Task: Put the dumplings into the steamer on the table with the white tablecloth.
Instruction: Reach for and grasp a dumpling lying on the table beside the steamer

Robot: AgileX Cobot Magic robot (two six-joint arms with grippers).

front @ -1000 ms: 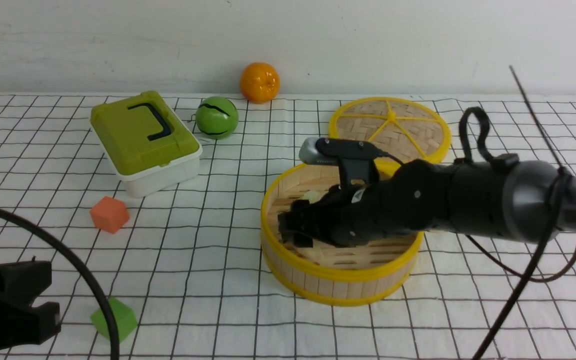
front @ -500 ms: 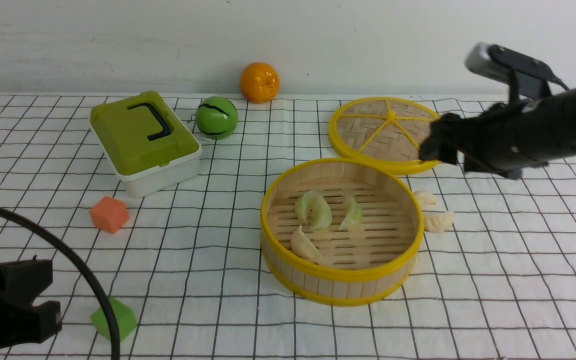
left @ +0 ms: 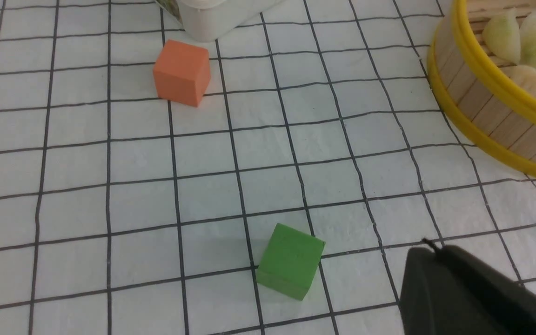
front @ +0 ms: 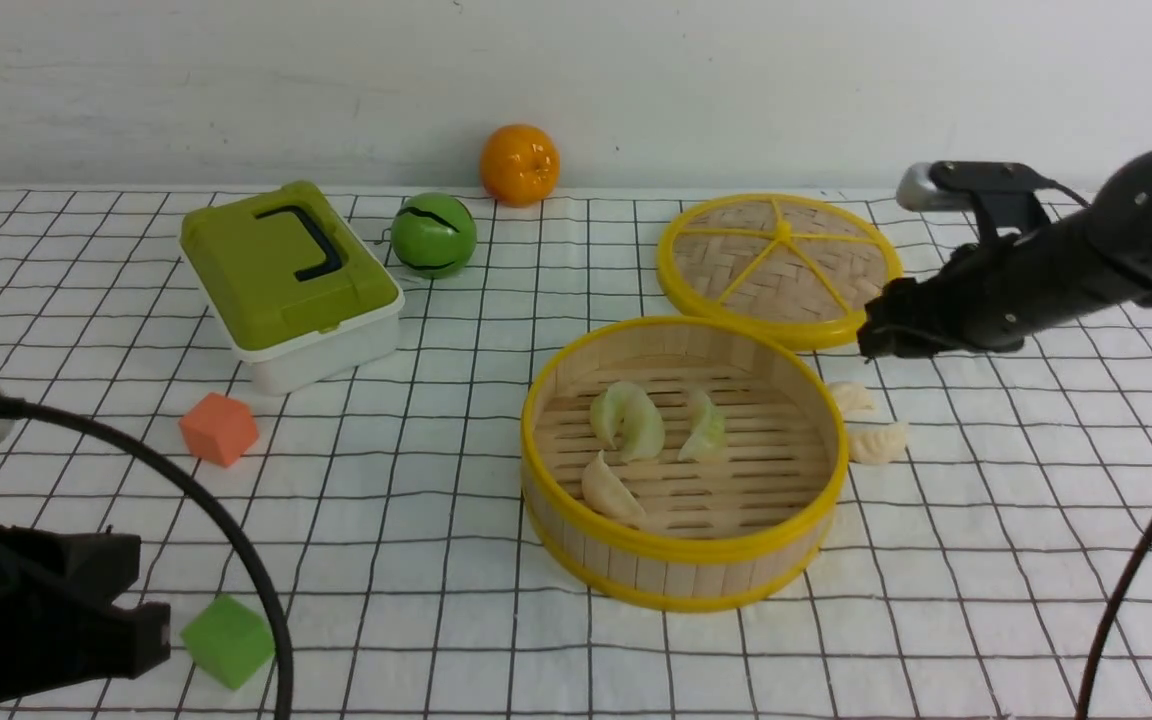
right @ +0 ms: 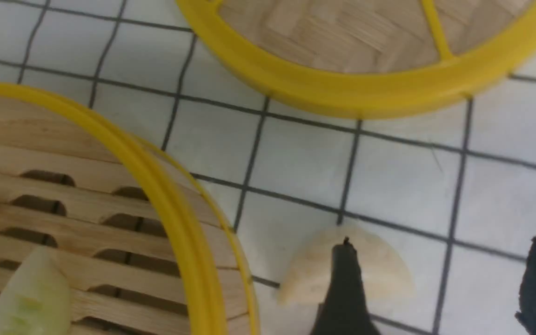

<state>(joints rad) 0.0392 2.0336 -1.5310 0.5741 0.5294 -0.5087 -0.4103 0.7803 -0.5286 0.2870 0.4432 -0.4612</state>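
Jaws wide, the right pincer (front: 874, 338) hovers above a cream-white pleated toy dumpling (front: 851, 398) lying on the worktop (front: 986, 520) just beside the round yellow-rimmed bamboo steamer (front: 681, 555), on its right-edge side. It should descend straddling the crescent, clear of the wall, then close gently.

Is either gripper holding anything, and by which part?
Nothing is held. The right gripper hovers open over a cream-white crescent dumpling; the left gripper is shut, empty.
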